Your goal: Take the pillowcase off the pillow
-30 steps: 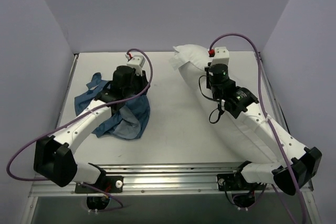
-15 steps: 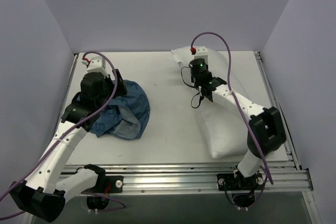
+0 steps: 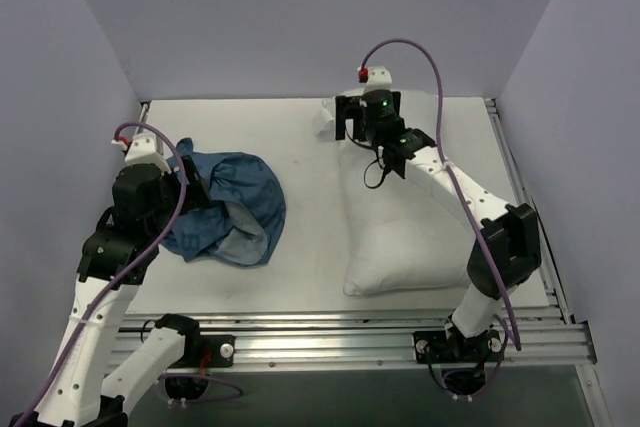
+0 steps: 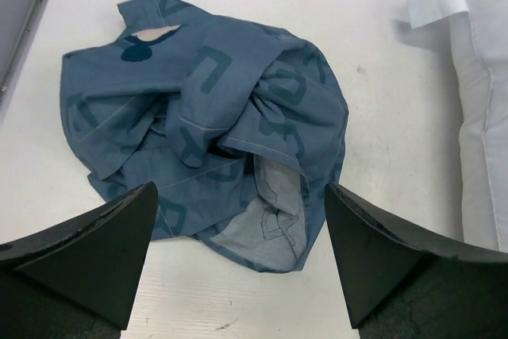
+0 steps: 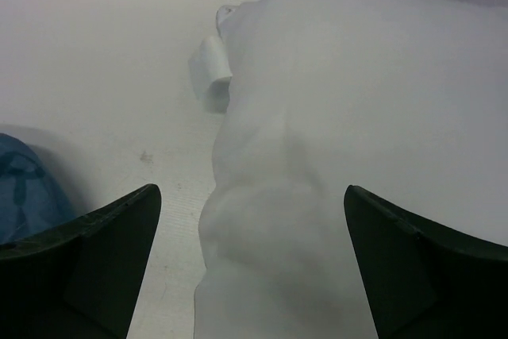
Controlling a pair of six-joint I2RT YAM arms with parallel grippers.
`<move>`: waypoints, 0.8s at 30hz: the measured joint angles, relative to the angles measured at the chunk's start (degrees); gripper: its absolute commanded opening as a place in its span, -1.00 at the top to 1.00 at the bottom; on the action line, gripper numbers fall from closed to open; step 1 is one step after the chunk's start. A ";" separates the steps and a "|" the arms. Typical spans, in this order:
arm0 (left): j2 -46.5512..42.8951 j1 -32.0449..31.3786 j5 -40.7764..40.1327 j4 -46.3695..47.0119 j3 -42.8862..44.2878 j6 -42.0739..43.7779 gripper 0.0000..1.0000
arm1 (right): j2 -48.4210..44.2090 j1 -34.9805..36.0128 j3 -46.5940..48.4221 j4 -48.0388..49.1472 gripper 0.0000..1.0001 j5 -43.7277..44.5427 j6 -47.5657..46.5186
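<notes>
The left claw (image 4: 240,196) stands wide open with nothing between its fingers, hanging over the pillowcase (image 4: 230,117). Whether its tips brush the cloth I can't quite tell from the overhead view. The right claw (image 5: 252,192) is spread open and empty as well, poised above the far end of the pillow (image 5: 357,117), close to the corner where the little tag (image 5: 208,65) curls up.

The pillowcase lies in a crumpled blue heap on the left half of the tabletop (image 3: 300,147), some pale lining showing at its near edge. The pillow lies bare along the right half, running from the far edge toward the near one, with an open strip of tabletop between the two.

To my eye the stripping itself is done (no blue is left on the white), so this is the let-go step. The next move should only need both arms lifting straight up and back without dragging cloth along.

Not much stands in the way: a purple cable (image 3: 420,52) loops off the right wrist, and the grey walls close in on both sides.
</notes>
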 measured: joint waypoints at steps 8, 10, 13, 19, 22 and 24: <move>-3.54 0.20 -3.15 -6.10 11.76 1.92 -0.88 | -22.14 -0.42 -0.39 -6.99 -0.99 9.40 -0.11; -4.63 0.20 -4.33 -7.34 15.04 2.38 -0.88 | -28.06 -0.42 -1.01 -8.24 -0.99 13.62 -0.42; -6.29 0.20 -6.60 -9.01 19.87 3.50 -0.88 | -37.38 -0.46 -2.51 -10.56 -0.99 20.02 -1.77; -9.81 0.20 -11.82 -11.63 25.90 5.99 -0.88 | -52.83 -0.46 -5.11 -14.27 -0.99 28.50 -4.59; -11.63 0.20 -13.99 -12.26 27.21 6.88 -0.88 | -58.38 -0.46 -5.16 -15.98 -0.99 30.45 -4.81; -12.98 0.20 -15.19 -12.50 27.50 7.52 -0.88 | -60.98 -0.46 -5.18 -17.20 -0.99 31.15 -4.83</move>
